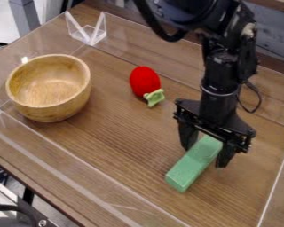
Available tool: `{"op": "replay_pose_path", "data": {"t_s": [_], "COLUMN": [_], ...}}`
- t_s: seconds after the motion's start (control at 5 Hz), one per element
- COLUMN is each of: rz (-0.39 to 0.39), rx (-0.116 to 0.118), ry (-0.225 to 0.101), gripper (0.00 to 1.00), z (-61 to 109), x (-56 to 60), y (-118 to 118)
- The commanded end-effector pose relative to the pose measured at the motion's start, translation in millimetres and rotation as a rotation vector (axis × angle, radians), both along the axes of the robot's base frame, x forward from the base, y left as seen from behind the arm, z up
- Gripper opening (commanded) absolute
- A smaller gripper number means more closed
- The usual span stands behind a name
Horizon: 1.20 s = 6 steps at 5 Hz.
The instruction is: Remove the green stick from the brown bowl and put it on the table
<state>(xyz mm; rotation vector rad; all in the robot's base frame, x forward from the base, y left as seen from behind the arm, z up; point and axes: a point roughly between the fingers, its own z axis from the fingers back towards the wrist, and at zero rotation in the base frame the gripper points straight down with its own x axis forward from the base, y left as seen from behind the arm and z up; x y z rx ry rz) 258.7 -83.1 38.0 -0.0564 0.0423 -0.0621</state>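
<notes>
The green stick [192, 167] lies flat on the table [97, 151] at the front right, a bright green block pointing toward the near edge. Directly over its far end stands my gripper [211, 147], open, its two black fingers spread to either side of the stick and not gripping it. The brown bowl [47, 86] sits at the left, round, light wood, with nothing inside.
A red strawberry toy [145, 82] with a pale green tip rests between the bowl and my arm. Clear acrylic walls [85, 31] run along the table's edges, close to the stick on the right and front.
</notes>
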Motion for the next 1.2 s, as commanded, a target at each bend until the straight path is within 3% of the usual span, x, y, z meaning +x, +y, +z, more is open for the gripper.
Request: {"op": "replay_pose_path", "data": {"t_s": [0.0,1.0], "rz": [0.002,0.023], "rx": [-0.02,-0.028], "ry": [-0.066,-0.103], "gripper": [1.0,1.0], "z": [20.5,46.2], "x": [13.4,21.9], "y": [-3,-3]}}
